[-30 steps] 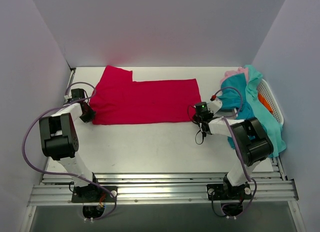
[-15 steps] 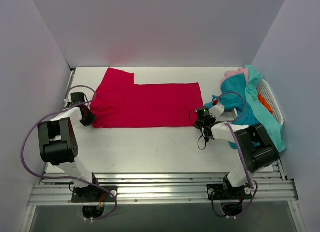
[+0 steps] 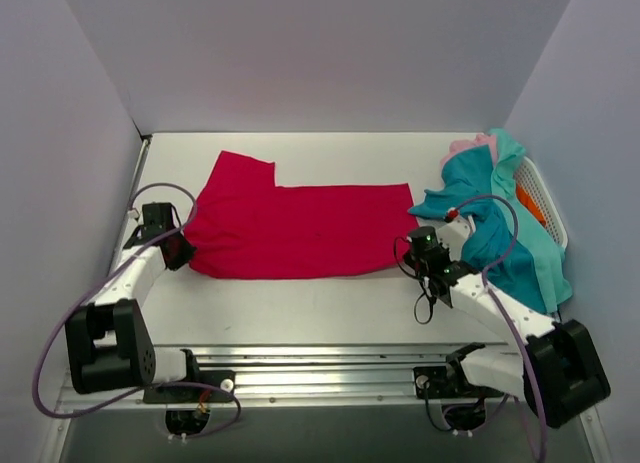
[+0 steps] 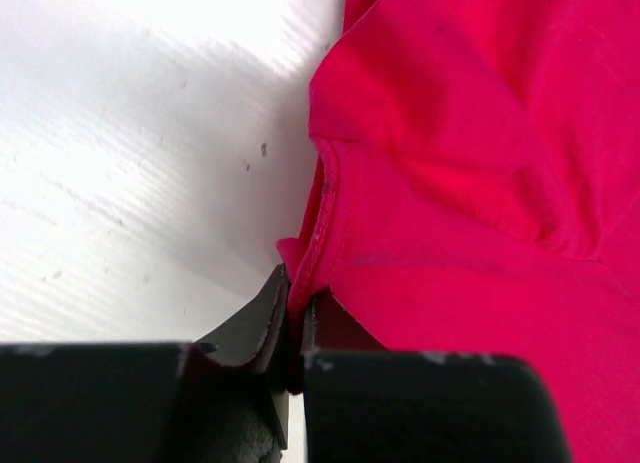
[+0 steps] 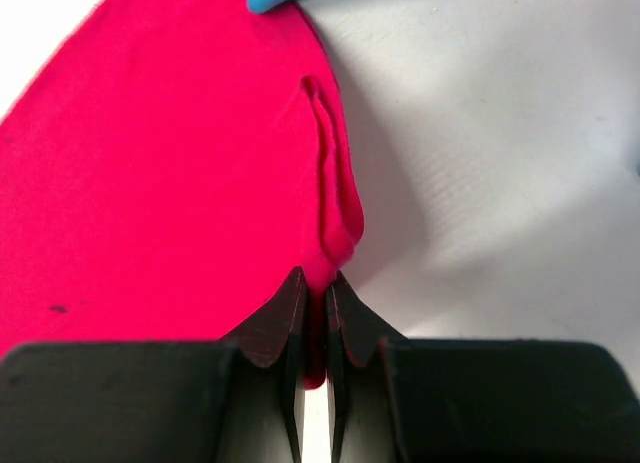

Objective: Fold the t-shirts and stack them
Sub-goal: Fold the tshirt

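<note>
Jaws of the left gripper (image 4: 295, 293) are pinched together on the collar end of the crimson t-shirt (image 3: 300, 228), with red fabric squeezed into the thin slit between the black fingers. From above, that grip sits at the shirt's 8 o'clock corner. The right gripper (image 5: 316, 280) is likewise clamped on the same shirt. In its wrist view a raised fold of red cloth runs from the closed jaws toward 12 o'clock. From above, this grip is at the shirt's 4 o'clock corner. Between the two grips the crimson t-shirt lies spread across the middle of the white table (image 3: 300, 308), with one sleeve sticking out at 11 o'clock. At 3 o'clock from it, the teal t-shirts (image 3: 505, 248) are heaped over the white basket (image 3: 543, 198), and one teal edge lies just beside the red shirt's far right corner. A pale pink t-shirt (image 3: 468, 144) peeks out at the heap's 12 o'clock end.
</note>
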You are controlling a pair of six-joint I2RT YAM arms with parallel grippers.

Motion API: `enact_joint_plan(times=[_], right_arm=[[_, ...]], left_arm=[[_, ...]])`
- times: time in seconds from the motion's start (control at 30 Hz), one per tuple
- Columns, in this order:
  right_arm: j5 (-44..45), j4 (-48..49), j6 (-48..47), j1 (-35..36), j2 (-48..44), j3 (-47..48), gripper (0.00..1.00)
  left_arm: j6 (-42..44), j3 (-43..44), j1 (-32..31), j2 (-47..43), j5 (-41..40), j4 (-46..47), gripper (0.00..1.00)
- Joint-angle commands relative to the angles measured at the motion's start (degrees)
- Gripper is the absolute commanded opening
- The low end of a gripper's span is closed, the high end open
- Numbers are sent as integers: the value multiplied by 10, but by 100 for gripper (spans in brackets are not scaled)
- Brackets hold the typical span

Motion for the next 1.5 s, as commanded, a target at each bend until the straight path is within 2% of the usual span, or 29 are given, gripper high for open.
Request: enact_joint_plan(times=[0.0,0.13,0.17,0.2,0.23,0.27,0.3,0.5,0.6,0.67,0.77,0.8,0.87,0.9,0.97,1.0,1.1,1.17,1.33,1.47], right_arm=[[37,-77,36,12,-78,-21,0],[38,-134,57,16,-148,-39,2],[38,-141,60,16,-160,-41,6],[39,-157,68,17,-180,-43,14],[42,-163,72,17,-190,-45,53],[44,-167,74,17,-199,-46,86],[46,-172,76,17,-209,-47,100],[72,-160,71,18,-178,-14,100],[74,-130,51,18,-141,17,100],[70,-107,33,19,-120,39,100],[63,-73,12,20,-73,66,100],[60,-52,7,20,-48,84,100],[61,-45,-3,21,-12,103,100],[58,-32,-7,21,-1,112,100],[57,-14,-14,21,18,117,100],[56,6,-15,19,38,119,100],[60,54,-16,7,89,125,100],[52,86,-20,0,144,148,100],[35,136,-71,-28,272,253,100],[17,125,-107,-53,407,405,100]], left_arm=[[-14,-24,-10,-63,-11,-26,2],[-19,-41,-24,-107,-27,-52,4],[-26,-42,-32,-113,-41,-56,11],[-29,-41,-45,-122,-46,-60,22],[-32,-40,-49,-127,-48,-69,48],[-34,-39,-51,-130,-49,-71,95],[-36,-38,-54,-136,-52,-73,94],[-35,28,-55,-176,-87,-101,94],[-21,75,-50,-166,-106,-68,94],[-4,108,-36,-141,-88,-8,94],[4,161,-15,-45,-52,48,94],[5,206,-12,21,-44,58,94],[19,256,-6,97,-2,88,94],[23,317,-4,182,17,91,94],[26,386,-2,268,56,77,94],[26,452,-1,346,65,61,96],[19,516,1,456,123,81,99],[11,542,1,501,142,102,100],[5,585,3,540,167,131,100],[3,614,13,561,194,146,99]])
